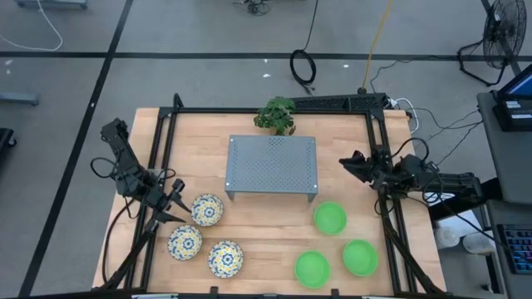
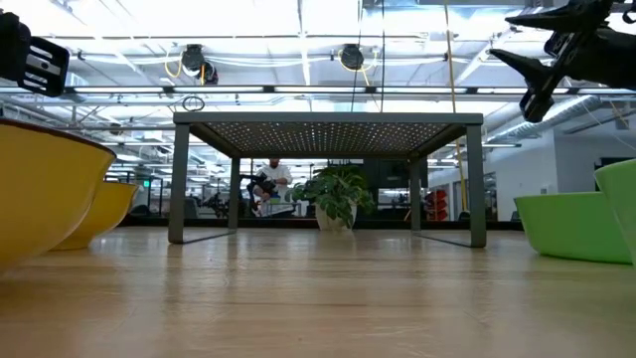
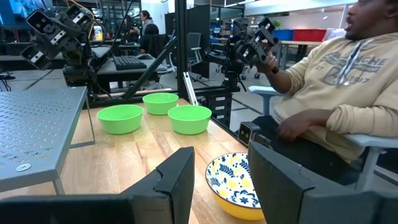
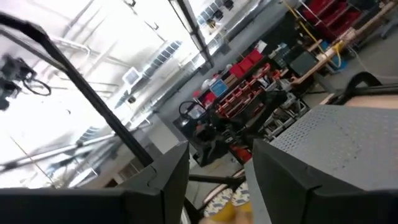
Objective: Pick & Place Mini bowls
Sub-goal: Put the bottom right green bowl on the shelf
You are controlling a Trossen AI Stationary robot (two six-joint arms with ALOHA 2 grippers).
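In the low view, a yellow bowl (image 2: 40,184) is cut off by the picture's side, and so is a green bowl (image 2: 621,204) on the other side. The left gripper (image 3: 217,180) hides part of the flowery bowl (image 3: 233,183) just beyond its fingers. Past the right gripper (image 4: 217,174), a bowl (image 4: 227,202) is blurry and mostly hidden. The person (image 3: 329,93) is cut off too.

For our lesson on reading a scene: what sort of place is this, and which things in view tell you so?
Probably a robotics lab or workshop: two robot arms, the left gripper and the right gripper, work at a framed wooden table, with shelves of red bins behind.
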